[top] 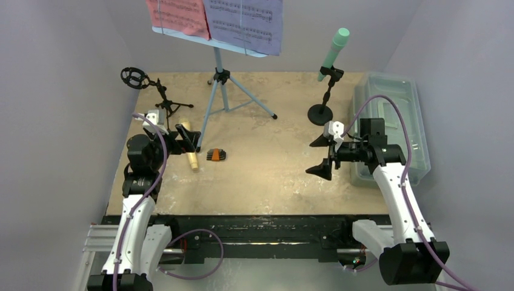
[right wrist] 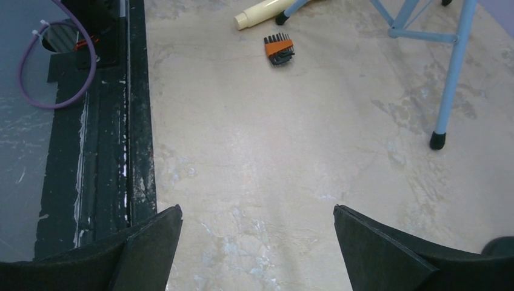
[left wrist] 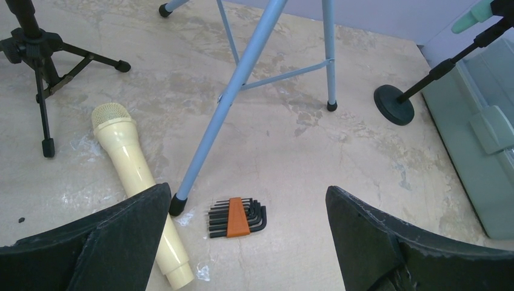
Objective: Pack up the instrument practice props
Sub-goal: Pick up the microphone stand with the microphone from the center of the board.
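Note:
A light-blue tripod (top: pixel 219 85) stands at the back and carries a pink page (top: pixel 179 15) and a purple page (top: pixel 245 24) of sheet music. At the right a mint-green microphone (top: pixel 334 51) sits upright in a black round-base stand (top: pixel 320 113). A yellow microphone (left wrist: pixel 130 176) lies flat beside a tripod foot. A small black microphone tripod (top: pixel 163 100) stands at the left with its clip empty. My left gripper (left wrist: pixel 247 189) hovers open over the yellow microphone. My right gripper (top: pixel 316 156) is open over bare table with nothing between its fingers.
An orange-and-black hex key set (left wrist: pixel 236 217) lies between the yellow microphone and the table's middle. A translucent grey tub (top: pixel 394 121) sits along the right edge behind my right arm. The black rail (right wrist: pixel 109 151) marks the near table edge.

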Controlling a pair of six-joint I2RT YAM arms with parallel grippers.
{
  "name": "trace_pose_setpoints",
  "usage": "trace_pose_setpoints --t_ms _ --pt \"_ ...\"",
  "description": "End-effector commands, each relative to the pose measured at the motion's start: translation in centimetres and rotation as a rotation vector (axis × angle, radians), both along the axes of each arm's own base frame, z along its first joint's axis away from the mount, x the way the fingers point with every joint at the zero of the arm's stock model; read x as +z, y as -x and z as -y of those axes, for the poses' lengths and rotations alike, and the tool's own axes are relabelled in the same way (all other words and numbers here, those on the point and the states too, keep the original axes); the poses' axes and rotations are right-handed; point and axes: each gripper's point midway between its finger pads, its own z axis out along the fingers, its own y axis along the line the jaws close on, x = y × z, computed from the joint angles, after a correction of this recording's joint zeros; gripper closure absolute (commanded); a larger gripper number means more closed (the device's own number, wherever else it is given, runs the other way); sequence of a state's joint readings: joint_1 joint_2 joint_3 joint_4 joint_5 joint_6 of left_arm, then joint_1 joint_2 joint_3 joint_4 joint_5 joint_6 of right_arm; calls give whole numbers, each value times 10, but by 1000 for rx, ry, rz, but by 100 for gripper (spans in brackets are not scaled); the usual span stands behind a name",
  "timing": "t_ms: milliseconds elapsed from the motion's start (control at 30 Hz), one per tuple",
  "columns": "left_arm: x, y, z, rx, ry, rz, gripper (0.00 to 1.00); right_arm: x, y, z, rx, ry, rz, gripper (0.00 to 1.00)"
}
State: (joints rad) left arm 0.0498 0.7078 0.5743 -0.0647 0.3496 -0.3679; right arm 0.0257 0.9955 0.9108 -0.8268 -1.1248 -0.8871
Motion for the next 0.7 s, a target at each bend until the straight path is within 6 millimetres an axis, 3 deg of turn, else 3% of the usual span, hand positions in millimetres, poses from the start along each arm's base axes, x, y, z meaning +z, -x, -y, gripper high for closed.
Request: trace_pose_setpoints --t_ms 0,433,667 --pt "15 0 6 -25 14 59 0 19 -5 8 -8 68 50 1" --pt "17 0 7 -35 14 54 0 65 -56 22 -221 59 58 1" --pt "17 1 7 -34 11 55 0 92 -85 40 -330 51 58 1"
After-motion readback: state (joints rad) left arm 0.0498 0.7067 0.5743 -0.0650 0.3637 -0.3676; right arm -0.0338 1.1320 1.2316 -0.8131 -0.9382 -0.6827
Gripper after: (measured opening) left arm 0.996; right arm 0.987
